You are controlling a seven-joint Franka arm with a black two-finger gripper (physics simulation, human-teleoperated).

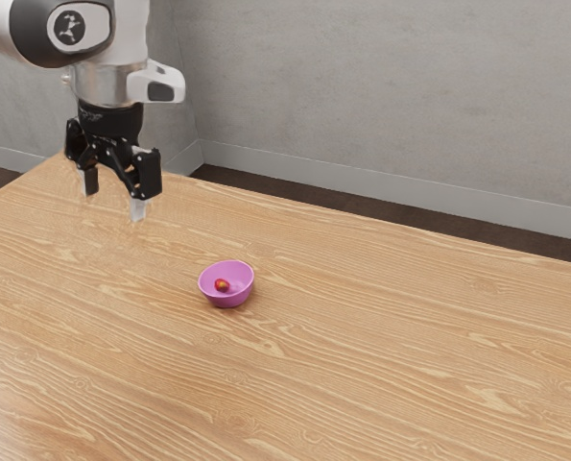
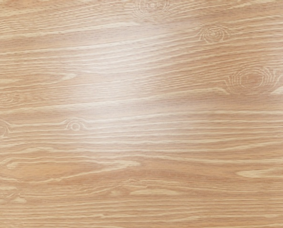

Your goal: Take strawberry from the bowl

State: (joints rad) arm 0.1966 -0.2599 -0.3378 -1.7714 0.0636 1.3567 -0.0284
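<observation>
Lying in the bowl (image 1: 229,300): strawberry (image 1: 222,285), direction and long axis unclear.

The arm's glossy white, rounded casing (image 1: 130,34) is broken by a dark grey, curved shell (image 1: 34,36) bearing a white oval panel (image 1: 99,29). On that panel sits a round black emblem (image 1: 70,27) with a pale, branching figure inside. Next comes a smooth, silvery cylindrical section (image 1: 103,86), with a stubby white block (image 1: 167,75) jutting from its side, its end faced by a dark grey rounded patch (image 1: 158,92). A black round collar (image 1: 112,121) joins the angular black two-finger gripper (image 1: 113,198), dotted with small pale specks and ending in light grey, blocky fingertips (image 1: 138,209).
</observation>
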